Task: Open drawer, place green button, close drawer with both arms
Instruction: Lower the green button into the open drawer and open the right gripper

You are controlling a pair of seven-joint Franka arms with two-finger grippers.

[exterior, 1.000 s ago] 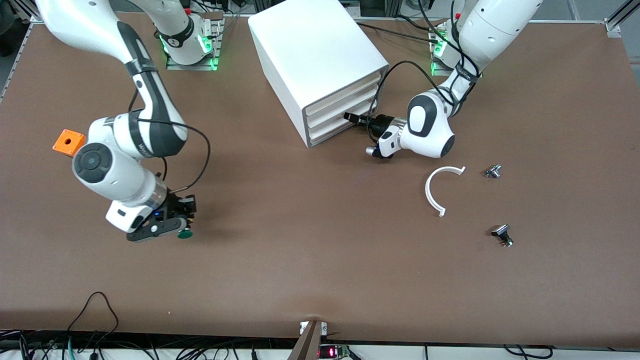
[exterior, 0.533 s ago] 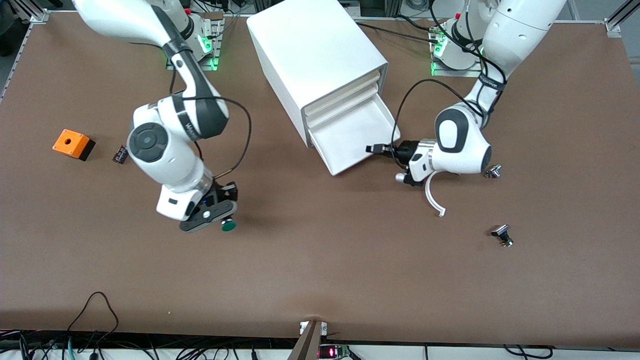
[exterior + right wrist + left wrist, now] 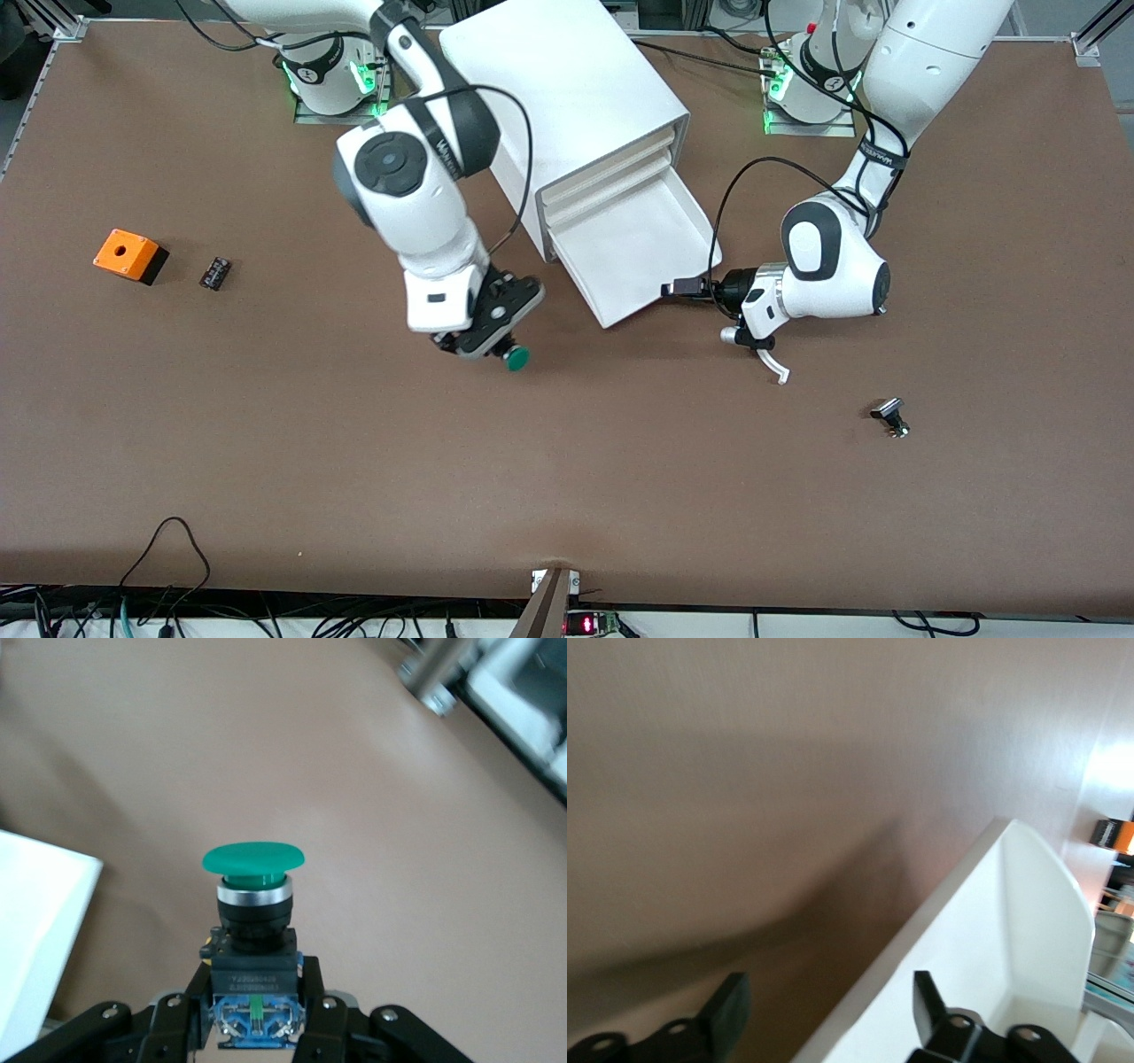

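Note:
The bottom drawer [image 3: 633,244] of the white cabinet [image 3: 567,97] stands pulled out and looks empty. My left gripper [image 3: 680,288] is at the drawer's front wall, open, with the wall's rim running between its fingers [image 3: 731,1014]; the drawer's inside [image 3: 1010,930] shows in the left wrist view. My right gripper [image 3: 503,346] is shut on the button [image 3: 516,357], over the bare table beside the drawer's front corner. In the right wrist view the gripper [image 3: 252,1014] clamps the button's black and bluish body, with the green cap [image 3: 252,859] pointing outward. A drawer corner [image 3: 35,930] shows there too.
An orange box [image 3: 129,254] and a small black block [image 3: 214,272] lie toward the right arm's end. A white curved piece [image 3: 772,363] pokes out from under the left arm's wrist. A silver-and-black part [image 3: 890,416] lies nearer the front camera.
The left gripper has drawn the bottom drawer out from shut to wide open. The right arm has carried the button from the right arm's end of the table toward the drawer.

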